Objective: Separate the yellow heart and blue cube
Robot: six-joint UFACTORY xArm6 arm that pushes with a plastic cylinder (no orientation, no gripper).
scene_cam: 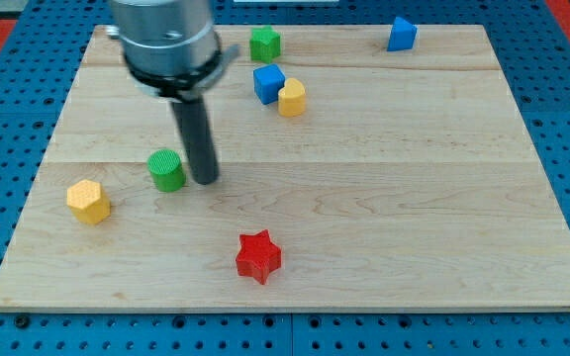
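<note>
The blue cube [268, 82] sits near the view's top centre on the wooden board [414, 198]. The yellow heart [292, 97] touches its lower right side. My tip [205, 181] rests on the board well to the lower left of that pair, just right of a green cylinder [167, 169]. The dark rod rises from the tip to the arm's grey body at the view's top left.
A green block [264, 44] stands just above the blue cube. A second blue block [401, 34] is at the top right. A yellow hexagonal block [88, 201] is at the left. A red star [258, 256] lies at the bottom centre.
</note>
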